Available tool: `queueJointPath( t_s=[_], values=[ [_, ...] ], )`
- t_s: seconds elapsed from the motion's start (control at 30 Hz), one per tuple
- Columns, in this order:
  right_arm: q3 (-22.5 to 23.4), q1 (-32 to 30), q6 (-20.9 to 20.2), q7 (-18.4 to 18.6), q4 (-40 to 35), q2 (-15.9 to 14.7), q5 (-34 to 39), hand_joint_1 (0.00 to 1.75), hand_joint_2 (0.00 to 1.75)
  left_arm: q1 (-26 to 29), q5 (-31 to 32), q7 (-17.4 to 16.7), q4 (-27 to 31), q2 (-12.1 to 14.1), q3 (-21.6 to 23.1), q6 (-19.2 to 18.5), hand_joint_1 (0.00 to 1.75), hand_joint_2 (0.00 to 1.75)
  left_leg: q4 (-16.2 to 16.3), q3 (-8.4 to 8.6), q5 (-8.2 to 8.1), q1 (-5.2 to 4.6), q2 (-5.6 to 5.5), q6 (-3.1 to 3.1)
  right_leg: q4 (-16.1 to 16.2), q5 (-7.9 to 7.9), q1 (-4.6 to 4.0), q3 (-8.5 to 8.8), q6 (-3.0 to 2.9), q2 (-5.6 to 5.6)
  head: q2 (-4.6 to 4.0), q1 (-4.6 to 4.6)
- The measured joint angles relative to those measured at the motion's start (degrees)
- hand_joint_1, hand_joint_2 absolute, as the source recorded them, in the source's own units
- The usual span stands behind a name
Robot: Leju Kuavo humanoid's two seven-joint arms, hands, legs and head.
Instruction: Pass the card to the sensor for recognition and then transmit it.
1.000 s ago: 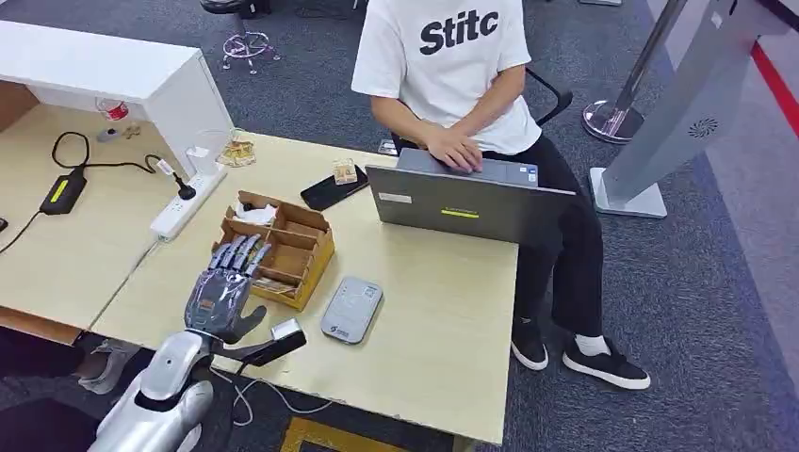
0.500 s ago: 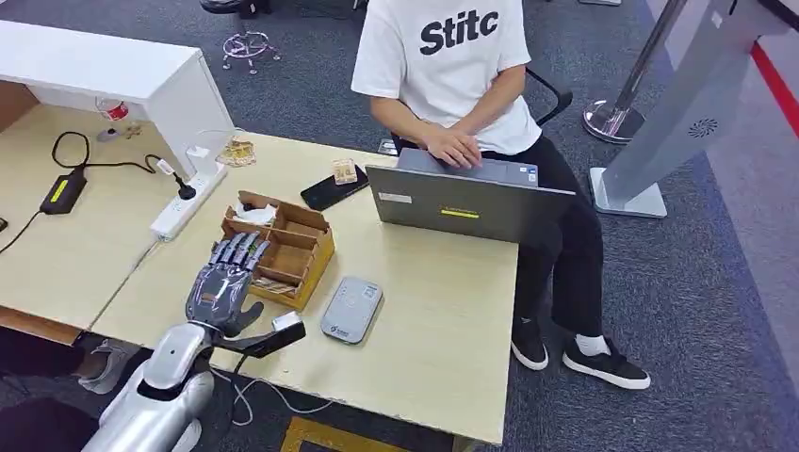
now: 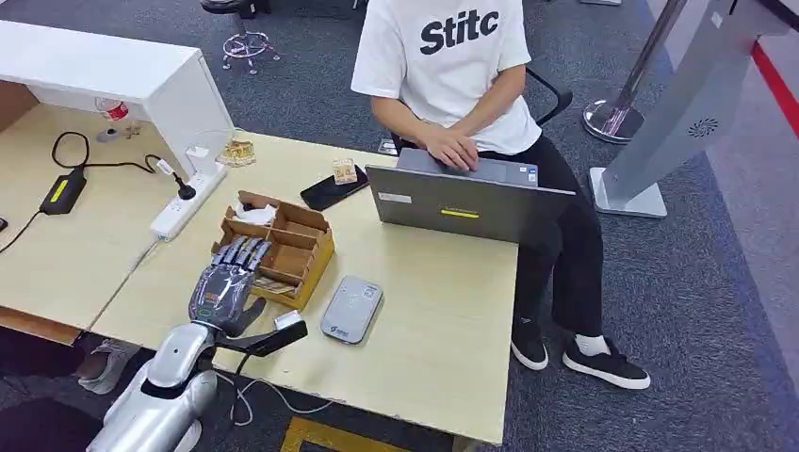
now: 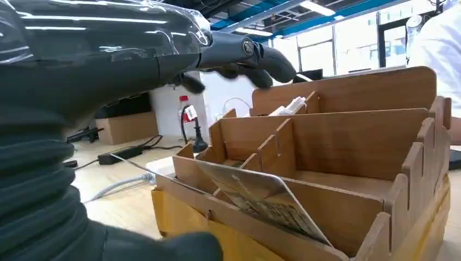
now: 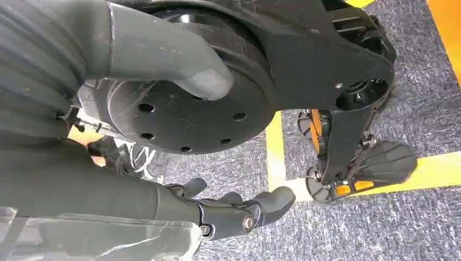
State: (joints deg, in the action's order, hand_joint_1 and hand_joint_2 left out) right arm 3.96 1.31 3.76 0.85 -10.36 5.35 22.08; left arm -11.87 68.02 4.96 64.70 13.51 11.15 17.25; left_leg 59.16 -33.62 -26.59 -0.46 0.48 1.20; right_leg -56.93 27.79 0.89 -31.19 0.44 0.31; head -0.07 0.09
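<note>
A wooden divider box (image 3: pixel 303 247) stands on the table (image 3: pixel 433 320). A card (image 3: pixel 274 284) leans in its near compartment; the left wrist view shows the card (image 4: pixel 263 200) close, tilted against the front wall of the box (image 4: pixel 348 141). My left hand (image 3: pixel 225 285) hovers at the near side of the box, its fingers (image 4: pixel 255 54) stretched out above the compartments and holding nothing. The sensor, a flat grey card reader (image 3: pixel 350 309), lies just right of the box. My right hand (image 5: pixel 234 212) hangs over the floor, fingers loosely apart and empty.
A person (image 3: pixel 452 66) sits across the table typing on a grey laptop (image 3: pixel 466 202). A black phone (image 3: pixel 332 188) lies behind the box, and a white power strip (image 3: pixel 187 202) with cables and a white shelf (image 3: pixel 104 71) lie farther left. A grey stand (image 3: pixel 664 132) rises at the right.
My left hand has lowered slightly toward the box's near compartment. Everything else is as it was.
</note>
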Motion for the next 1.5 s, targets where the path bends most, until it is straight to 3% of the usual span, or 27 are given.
queueJointPath(
  t_s=[0.1, 0.3, 0.37, 0.53, 0.6, 0.77, 1.5],
  values=[
    [0.00, 0.00, 0.00, 0.02, 0.00, 0.00, -0.24, 0.00, 1.75, -0.07, -0.33, 0.13, -0.44, -0.09, 0.00, -0.44, 1.62, 1.75, 0.00, 0.00, 0.00, 0.00, 0.00, 0.00, 0.00, 0.00, 0.00, 0.00, 0.00, 0.00, 0.00, -0.02],
    [0.00, 0.00, -0.02, 0.02, 0.00, 0.00, -0.35, 0.00, 1.75, -0.36, -0.96, 0.17, -1.33, -0.20, 0.00, -1.03, 1.62, 1.75, 0.00, 0.00, 0.00, 0.00, 0.00, 0.00, 0.00, 0.00, 0.00, 0.00, 0.00, 0.00, 0.00, 0.00],
    [0.00, 0.01, -0.02, 0.02, 0.00, 0.00, -0.37, 0.00, 1.75, -0.56, -0.98, 0.17, -1.55, -0.24, 0.00, -1.05, 1.71, 1.75, 0.00, 0.00, 0.00, 0.00, 0.00, 0.00, 0.00, 0.00, 0.00, 0.00, 0.00, 0.00, 0.00, 0.00],
    [0.00, 0.01, -0.02, 0.02, 0.00, 0.00, -0.50, 0.00, 1.75, -0.69, -1.01, 0.17, -1.84, -0.26, -0.02, -1.25, 1.66, 1.75, 0.00, 0.00, 0.00, 0.00, 0.00, 0.00, 0.00, 0.00, 0.00, 0.01, 0.00, 0.00, 0.00, 0.00],
    [0.00, 0.00, -0.02, 0.02, 0.00, 0.00, -0.50, 0.00, 1.75, -0.71, -1.22, 0.17, -1.92, -0.26, 0.00, -0.77, 1.75, 1.75, 0.00, 0.00, 0.00, 0.00, 0.00, 0.00, 0.00, 0.00, 0.00, 0.01, 0.00, 0.00, 0.00, 0.00],
    [0.00, 0.00, 0.02, 0.20, 0.00, 0.00, -0.68, 0.00, 1.75, -1.17, -1.60, 0.15, -1.92, 0.00, -0.11, 1.46, 1.75, 1.75, 0.00, 0.00, 0.02, 0.00, 0.00, 0.01, 0.00, 0.00, 0.00, 0.00, 0.00, 0.00, 0.00, 0.00],
    [0.00, 0.05, 0.17, 0.63, 0.00, 0.00, -1.97, 0.00, 1.75, -10.18, -2.43, -1.05, 1.60, 3.50, -4.35, 2.73, 1.75, 1.75, 0.00, -0.03, 0.15, 0.01, -0.01, -0.04, -0.02, -0.08, 0.00, -0.01, 0.01, -0.01, 0.00, 0.00]
  ],
)
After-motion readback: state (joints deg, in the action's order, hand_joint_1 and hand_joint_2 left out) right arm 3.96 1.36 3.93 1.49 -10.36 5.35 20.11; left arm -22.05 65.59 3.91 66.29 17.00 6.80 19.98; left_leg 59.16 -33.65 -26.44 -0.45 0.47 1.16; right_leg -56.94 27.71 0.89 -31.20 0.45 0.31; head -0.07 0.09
